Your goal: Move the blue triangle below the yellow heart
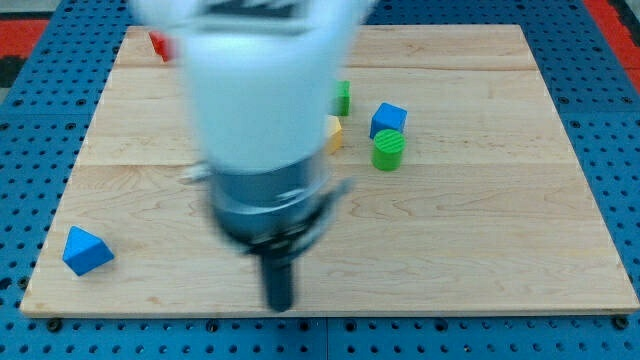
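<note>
The blue triangle (86, 250) lies near the board's lower left corner. A yellow block (333, 132), mostly hidden behind the blurred arm, sits near the board's middle; its shape cannot be made out. My tip (281, 303) is at the view's bottom centre, well to the right of the blue triangle and far below the yellow block. It touches no block.
A blue cube (389, 119) and a green cylinder (389, 150) stand right of the yellow block. A green block (343, 98) shows just above it. A red block (159, 45) is at the top left. The wooden board (500, 230) rests on a blue pegboard.
</note>
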Available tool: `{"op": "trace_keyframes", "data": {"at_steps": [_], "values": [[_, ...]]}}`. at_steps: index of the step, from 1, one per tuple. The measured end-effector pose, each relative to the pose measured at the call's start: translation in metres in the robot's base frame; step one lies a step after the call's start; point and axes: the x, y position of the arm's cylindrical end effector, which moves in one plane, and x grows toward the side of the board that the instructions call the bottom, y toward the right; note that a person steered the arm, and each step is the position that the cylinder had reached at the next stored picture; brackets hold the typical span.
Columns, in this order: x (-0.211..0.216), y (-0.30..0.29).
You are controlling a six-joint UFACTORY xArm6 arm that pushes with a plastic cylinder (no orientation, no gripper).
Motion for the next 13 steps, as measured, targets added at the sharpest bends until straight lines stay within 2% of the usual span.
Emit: {"op": "trace_keyframes", "data": {"at_steps": [2, 3, 4, 6, 8, 9, 10, 11, 12, 13], "values": [[-0.001, -0.158], [-0.025, -0.210], [-0.055, -0.167], [-0.107, -0.045], [-0.127, 0.019], [-0.144, 0.025], [-0.118, 0.022], [-0.107, -0.091], [-0.172, -0.168], [-0.267, -0.181]]}}
